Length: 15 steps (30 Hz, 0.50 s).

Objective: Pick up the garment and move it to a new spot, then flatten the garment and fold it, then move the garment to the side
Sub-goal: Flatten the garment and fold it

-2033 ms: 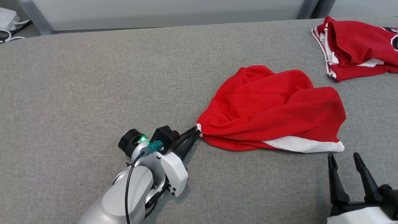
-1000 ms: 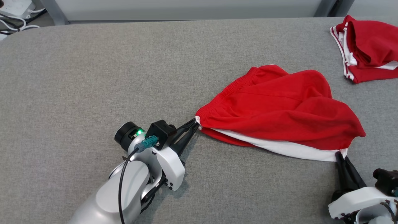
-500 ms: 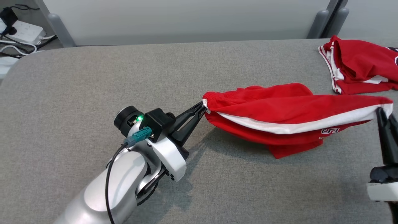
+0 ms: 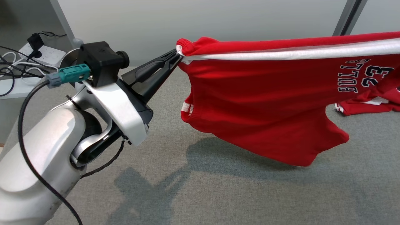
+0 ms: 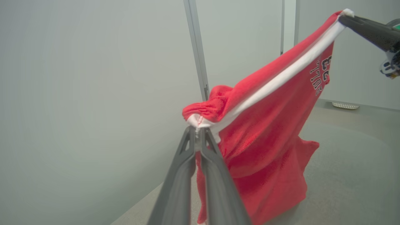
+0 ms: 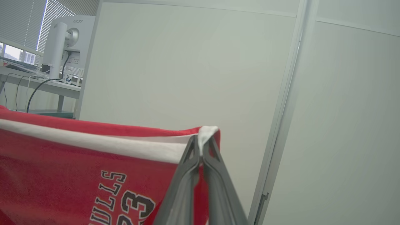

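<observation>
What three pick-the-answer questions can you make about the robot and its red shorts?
1. Where are the shorts?
A) in a basket
B) in the air, between the left end effector and right end effector
C) on the floor

2. What colour is the stripe along their top edge?
A) white
B) blue
C) yellow

3. How is the left end effector?
A) wide open
B) shut on the shorts
C) shut on nothing

Answers:
1 B, they hang above the table, one corner in each.
2 A, it runs white between both grips.
3 B, its fingers pinch the waistband corner.
</observation>
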Motion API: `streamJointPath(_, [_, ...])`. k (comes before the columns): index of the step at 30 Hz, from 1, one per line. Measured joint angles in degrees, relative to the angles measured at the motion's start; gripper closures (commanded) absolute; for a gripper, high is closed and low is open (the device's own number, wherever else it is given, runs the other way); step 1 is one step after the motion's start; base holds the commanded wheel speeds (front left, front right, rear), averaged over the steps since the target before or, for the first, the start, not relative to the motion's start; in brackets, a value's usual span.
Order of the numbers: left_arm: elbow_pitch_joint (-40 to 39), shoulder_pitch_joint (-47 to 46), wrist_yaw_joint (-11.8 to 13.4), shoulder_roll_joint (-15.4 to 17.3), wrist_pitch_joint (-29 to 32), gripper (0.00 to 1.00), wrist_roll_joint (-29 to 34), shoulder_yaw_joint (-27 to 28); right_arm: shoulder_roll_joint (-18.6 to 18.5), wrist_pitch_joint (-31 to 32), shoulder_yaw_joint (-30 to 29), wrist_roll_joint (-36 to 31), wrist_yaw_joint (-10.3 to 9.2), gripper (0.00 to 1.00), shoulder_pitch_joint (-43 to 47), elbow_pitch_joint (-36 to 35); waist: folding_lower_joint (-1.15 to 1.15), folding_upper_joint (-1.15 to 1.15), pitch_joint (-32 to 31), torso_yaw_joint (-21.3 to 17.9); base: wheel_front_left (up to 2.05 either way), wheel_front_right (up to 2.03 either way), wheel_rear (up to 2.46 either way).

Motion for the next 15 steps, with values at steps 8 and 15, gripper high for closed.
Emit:
streamJointPath(8, [-13.9, -1.31, 0.25, 3.98, 3.61, 1.0, -7.81, 4.7, -1.85, 0.94, -7.1, 0.0, 0.0, 1.0, -2.77, -9.35, 0.0, 0.0, -1.51, 0.88, 0.0, 0.0, 0.0])
streamJointPath(15, [-14.19, -2.06, 1.42, 5.33, 12.96, 1.0, -16.55, 3.23, -2.43, 7.3, -3.8, 1.16, 0.0, 1.0, -6.48, -4.54, 0.0, 0.0, -0.91, -0.16, 0.0, 0.0, 0.0])
